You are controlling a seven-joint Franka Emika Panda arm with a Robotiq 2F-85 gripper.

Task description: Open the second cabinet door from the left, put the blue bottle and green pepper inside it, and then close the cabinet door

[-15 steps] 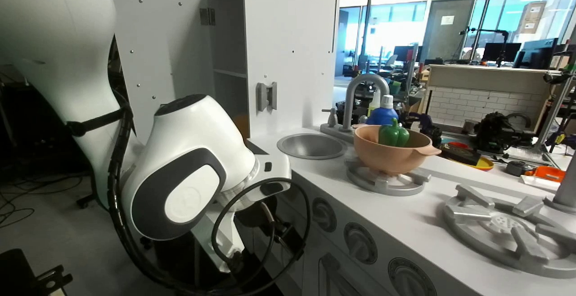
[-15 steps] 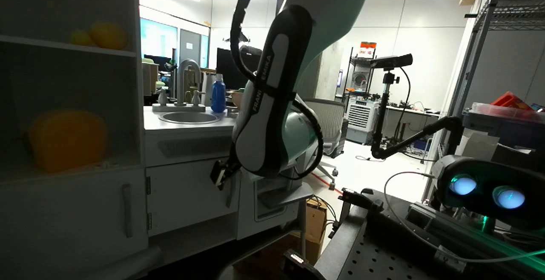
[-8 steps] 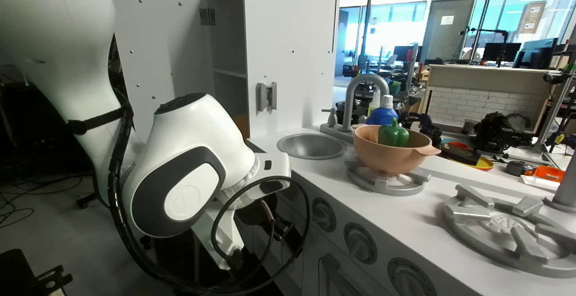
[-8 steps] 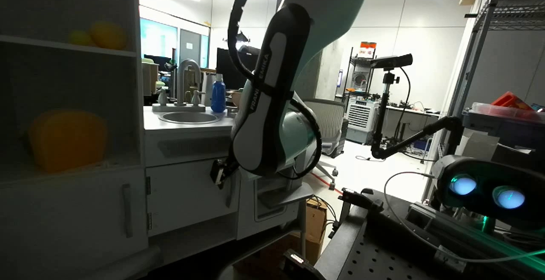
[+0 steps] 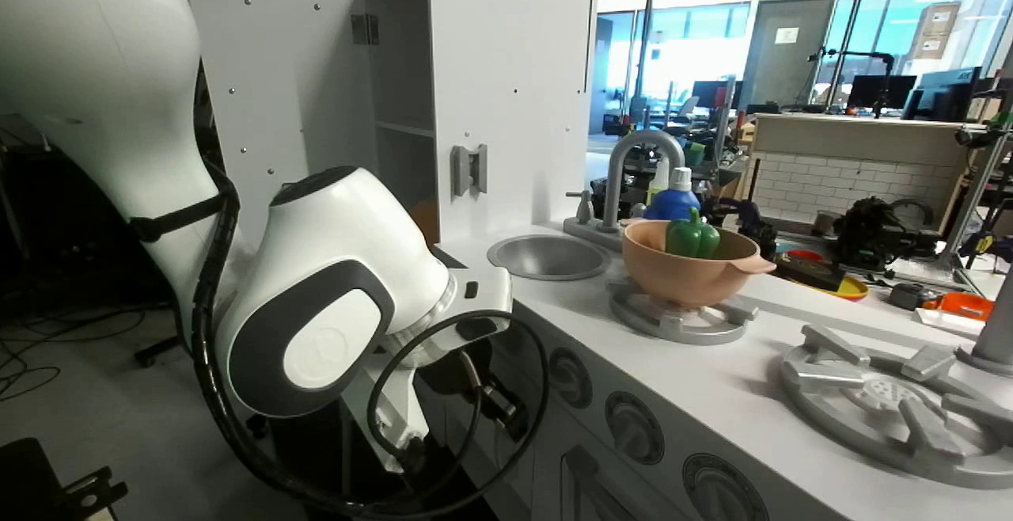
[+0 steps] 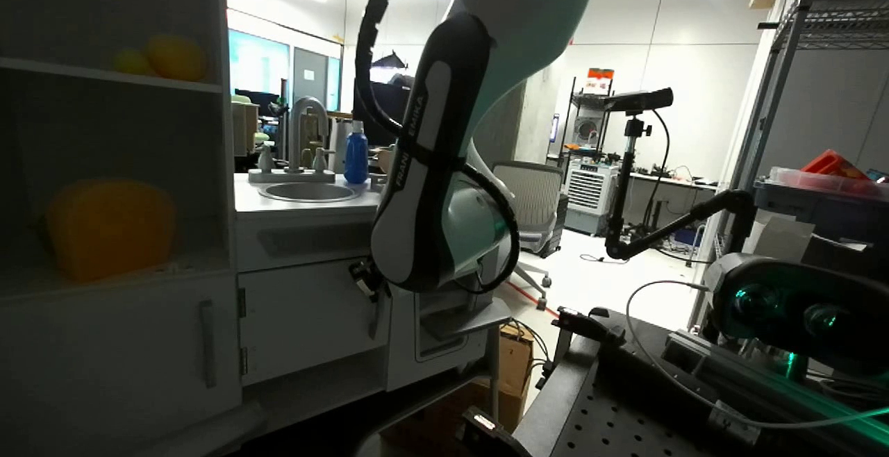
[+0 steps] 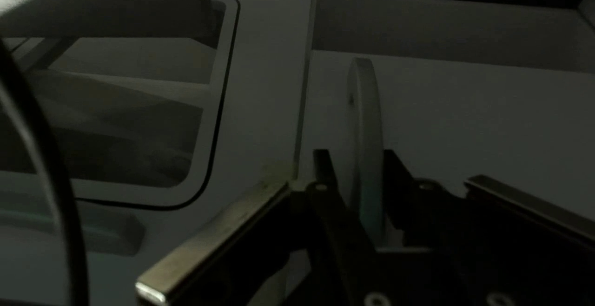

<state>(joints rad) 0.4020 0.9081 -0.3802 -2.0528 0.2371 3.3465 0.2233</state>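
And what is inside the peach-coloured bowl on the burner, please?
Inside the peach-coloured bowl, the green bell pepper shows, stem up. The bowl's near side covers the pepper's lower part and the bottom, so I cannot tell whether anything else lies there.

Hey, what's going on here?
A robot arm has its gripper straddling the handle of a closed cabinet door; whether it's squeezing, I can't tell. It will probably pull the door open to put away the blue bottle, standing beside the sink, and the green pepper, sitting in the tan bowl.
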